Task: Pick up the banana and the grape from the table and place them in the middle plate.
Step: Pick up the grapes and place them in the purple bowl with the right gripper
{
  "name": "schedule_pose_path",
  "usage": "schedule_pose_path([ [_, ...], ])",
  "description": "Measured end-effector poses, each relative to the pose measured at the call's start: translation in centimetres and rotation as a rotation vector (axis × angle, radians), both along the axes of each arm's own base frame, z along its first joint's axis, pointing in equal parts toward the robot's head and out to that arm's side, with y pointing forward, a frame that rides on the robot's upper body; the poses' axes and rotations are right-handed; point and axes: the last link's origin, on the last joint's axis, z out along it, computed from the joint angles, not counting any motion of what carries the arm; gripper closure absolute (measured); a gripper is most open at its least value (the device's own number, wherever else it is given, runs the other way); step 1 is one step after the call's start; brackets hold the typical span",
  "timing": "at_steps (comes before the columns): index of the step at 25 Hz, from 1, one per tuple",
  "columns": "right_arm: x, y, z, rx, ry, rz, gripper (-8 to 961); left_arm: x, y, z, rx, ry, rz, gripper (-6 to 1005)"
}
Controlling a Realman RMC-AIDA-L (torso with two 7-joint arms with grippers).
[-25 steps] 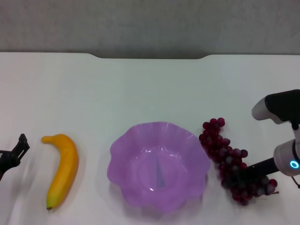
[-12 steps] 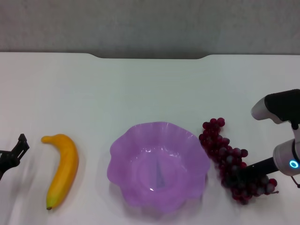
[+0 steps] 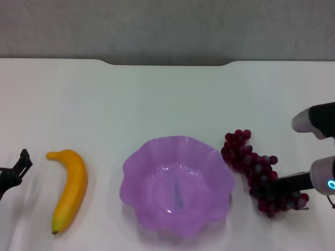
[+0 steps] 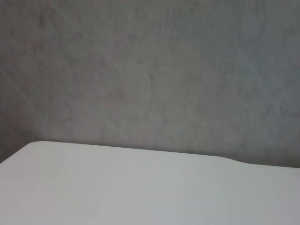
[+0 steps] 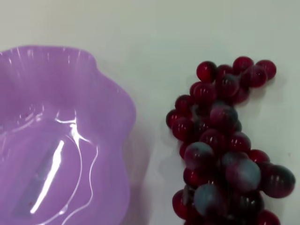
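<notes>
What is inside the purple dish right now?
Nothing: the middle plate holds only glare. The banana and the grape lie outside on the table.

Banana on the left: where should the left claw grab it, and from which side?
Grip the banana across its thick middle, coming from above with the left claw. It lies flat on the table, curved, long axis running near to far, so close across its width.

Right gripper (image 3: 268,187), closed on the near end of the grape (image 3: 256,170), has drawn back toward the table's right edge and slightly away from the robot. The near part of the bunch has shifted a little (far end hardly at all).
</notes>
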Motion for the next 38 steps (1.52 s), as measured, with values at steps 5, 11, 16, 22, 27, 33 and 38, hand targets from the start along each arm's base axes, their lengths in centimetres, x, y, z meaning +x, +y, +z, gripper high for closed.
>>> schedule_pose_path([
  [5,0.4,-0.1,0.4,0.054,0.022,0.034,534,0.0,0.0,0.0,0.0,0.001,0.0,91],
  [11,-0.1,-0.4,0.7,0.095,0.013,0.085,539,0.0,0.1,0.0,0.0,0.001,-0.001,91],
  [16,-0.7,-0.5,1.3,0.153,0.014,0.134,546,0.0,0.0,0.0,-0.001,0.001,0.001,91],
  [22,-2.0,-0.8,2.1,0.21,0.012,0.211,554,-0.1,0.0,0.0,-0.001,0.002,0.002,91],
  [27,-3.6,-0.8,2.4,0.214,0.024,0.265,559,-0.1,0.0,0.0,-0.002,0.003,0.004,91],
  [33,-5.8,-0.7,4.1,0.234,0.032,0.319,565,-0.1,-0.1,0.0,-0.002,0.003,0.004,92],
  [38,-7.3,-1.0,5.9,0.297,-0.001,0.386,570,-0.2,-0.1,0.0,-0.002,0.003,0.005,92],
])
